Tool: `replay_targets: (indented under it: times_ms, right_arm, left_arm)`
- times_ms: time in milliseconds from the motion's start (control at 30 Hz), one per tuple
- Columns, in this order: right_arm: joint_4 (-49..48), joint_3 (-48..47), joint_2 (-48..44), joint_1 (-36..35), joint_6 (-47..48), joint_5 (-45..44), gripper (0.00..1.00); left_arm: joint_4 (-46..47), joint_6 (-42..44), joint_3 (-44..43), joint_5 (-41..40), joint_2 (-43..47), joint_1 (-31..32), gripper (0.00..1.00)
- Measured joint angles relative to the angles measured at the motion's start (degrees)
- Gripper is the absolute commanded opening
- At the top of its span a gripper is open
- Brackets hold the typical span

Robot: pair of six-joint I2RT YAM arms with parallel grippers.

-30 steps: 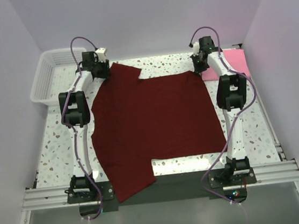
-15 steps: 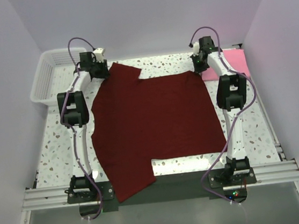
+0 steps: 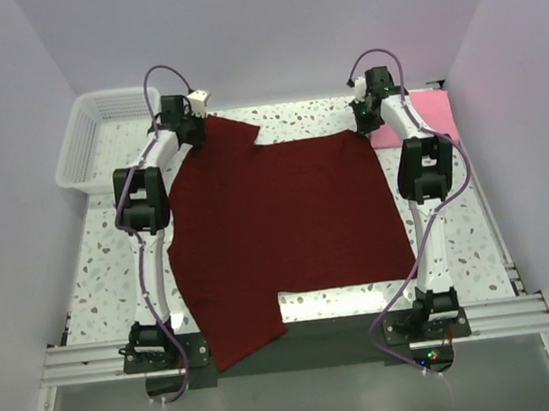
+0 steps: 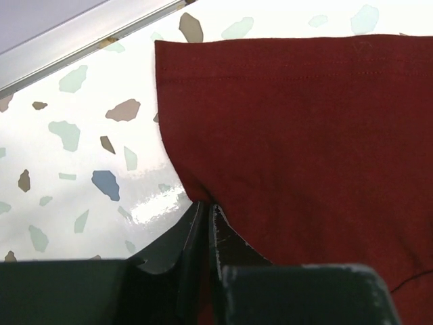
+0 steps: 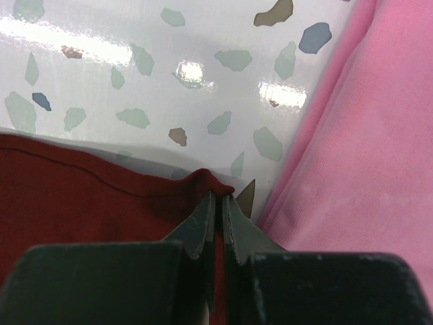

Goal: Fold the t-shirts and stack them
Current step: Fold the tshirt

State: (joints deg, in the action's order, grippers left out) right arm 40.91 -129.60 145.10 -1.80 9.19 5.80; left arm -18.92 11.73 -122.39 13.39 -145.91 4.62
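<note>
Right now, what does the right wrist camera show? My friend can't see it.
The right claw is pinched shut on the edge of a red shirt lying on a speckled white table. A pink cloth lies just to the right.

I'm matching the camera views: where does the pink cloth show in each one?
Top external: the pink cloth lies at the upper right.
Left wrist: not in view.
Right wrist: it fills the right side.
Shared landmark: the dark red t-shirt, seen in all three views.
</note>
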Motion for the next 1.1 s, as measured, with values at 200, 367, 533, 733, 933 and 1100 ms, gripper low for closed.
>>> replay_targets:
  times_ms: [200, 367, 533, 733, 933, 1100]
  right_arm:
    - [0.0, 0.0, 0.0, 0.0, 0.0, 0.0, 0.00]
    - [-0.2, 0.6, -0.5, 0.0, 0.0, 0.1, 0.00]
    - [-0.2, 4.5, -3.1, 0.0, 0.0, 0.2, 0.00]
    - [-1.9, 8.7, -6.5, 0.1, 0.0, 1.1, 0.00]
    - [-4.5, 11.7, -10.8, 1.0, 0.0, 3.3, 0.00]
    - [-5.8, 12.4, -13.9, 1.5, 0.9, 4.5, 0.00]
  left_arm:
    - [0.1, -0.1, 0.0, 0.6, 0.1, 0.0, 0.00]
    - [0.0, -0.1, 2.4, 2.0, 1.9, -0.6, 0.00]
    - [0.2, 0.0, 9.2, 4.5, 7.6, -1.4, 0.00]
    - [2.2, 0.5, 14.6, 7.0, 15.7, -1.6, 0.00]
    - [3.9, 1.4, 18.6, 8.9, 20.8, -1.6, 0.00]
    - [4.5, 2.5, 21.2, 9.7, 22.3, -1.6, 0.00]
